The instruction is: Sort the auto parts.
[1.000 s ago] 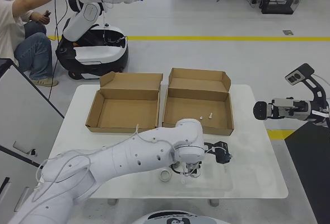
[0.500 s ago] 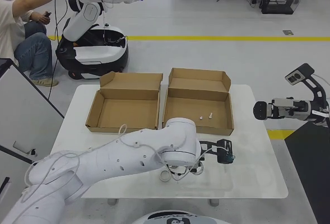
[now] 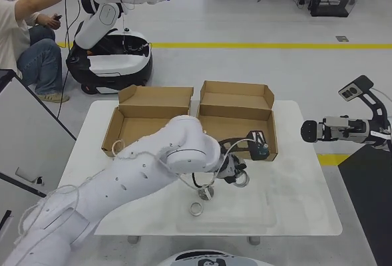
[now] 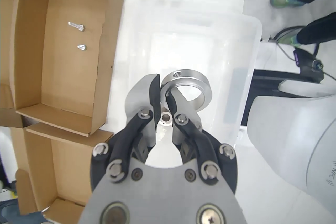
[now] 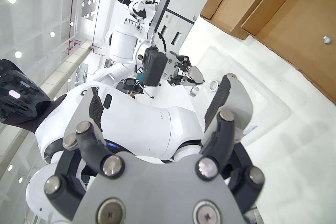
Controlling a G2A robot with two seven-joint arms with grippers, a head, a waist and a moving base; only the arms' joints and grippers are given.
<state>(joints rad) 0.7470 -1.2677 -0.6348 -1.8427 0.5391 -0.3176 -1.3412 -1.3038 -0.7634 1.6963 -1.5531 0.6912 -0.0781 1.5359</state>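
Observation:
My left gripper (image 4: 162,88) is shut on the wall of a steel collar ring (image 4: 187,86), one finger inside its bore and one outside. In the top view the left gripper (image 3: 236,174) holds the ring (image 3: 241,179) above the clear tray (image 3: 295,213), just in front of the right cardboard box (image 3: 234,128). Two small bolts (image 4: 76,25) lie in that box. The left cardboard box (image 3: 146,130) holds nothing I can see. My right gripper (image 5: 160,101) is open with nothing between its fingers, and hangs off the table's right side (image 3: 309,131).
A smaller ring and a flanged disc lie in the tray's left part. The left arm's forearm stretches across the table's left half. A grey cabinet (image 3: 16,133) stands to the table's left.
The left arm has swung back and to the left, carrying the ring up from the tray toward the right box's front wall. The right arm has not moved.

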